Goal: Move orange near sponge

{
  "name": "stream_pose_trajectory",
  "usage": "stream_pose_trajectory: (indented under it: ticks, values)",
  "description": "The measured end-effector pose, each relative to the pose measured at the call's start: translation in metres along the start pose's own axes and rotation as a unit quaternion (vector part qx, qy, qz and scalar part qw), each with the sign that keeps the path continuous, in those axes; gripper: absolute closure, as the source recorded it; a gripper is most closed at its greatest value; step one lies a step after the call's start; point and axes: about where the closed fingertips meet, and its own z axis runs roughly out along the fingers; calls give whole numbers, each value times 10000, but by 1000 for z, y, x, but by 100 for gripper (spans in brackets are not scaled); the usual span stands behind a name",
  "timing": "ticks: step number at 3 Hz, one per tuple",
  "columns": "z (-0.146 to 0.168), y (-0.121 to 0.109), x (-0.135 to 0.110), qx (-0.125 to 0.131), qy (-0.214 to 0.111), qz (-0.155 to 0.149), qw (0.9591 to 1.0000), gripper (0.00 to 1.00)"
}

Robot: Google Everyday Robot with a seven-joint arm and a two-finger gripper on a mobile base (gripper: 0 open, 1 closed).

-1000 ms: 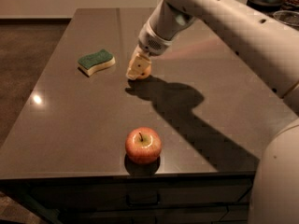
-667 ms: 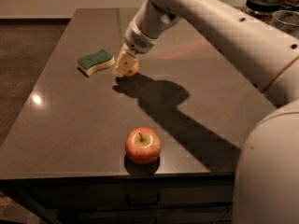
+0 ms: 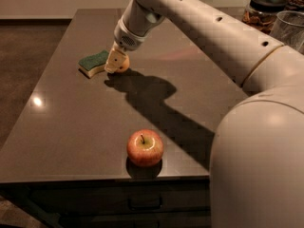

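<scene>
Camera view shows the gripper (image 3: pixel 117 63) low over the table (image 3: pixel 61 127), its fingers (image 3: pixel 113 59) pinching the orange (image 3: pixel 124 65), which sits just beside the sponge (image 3: pixel 92 61), at its 3 o'clock.

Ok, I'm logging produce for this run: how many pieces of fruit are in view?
2. The orange is at the far left, held by the gripper beside the sponge; the apple stands alone near the front edge. The arm could hide more.
</scene>
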Motion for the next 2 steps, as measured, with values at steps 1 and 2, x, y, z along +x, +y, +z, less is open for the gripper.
stream_pose_trajectory:
  ticks: [1, 2]
  values:
    - [9, -7, 3, 30, 104, 4, 9999, 66]
    - [11, -13, 17, 21, 244, 65, 9997, 36]
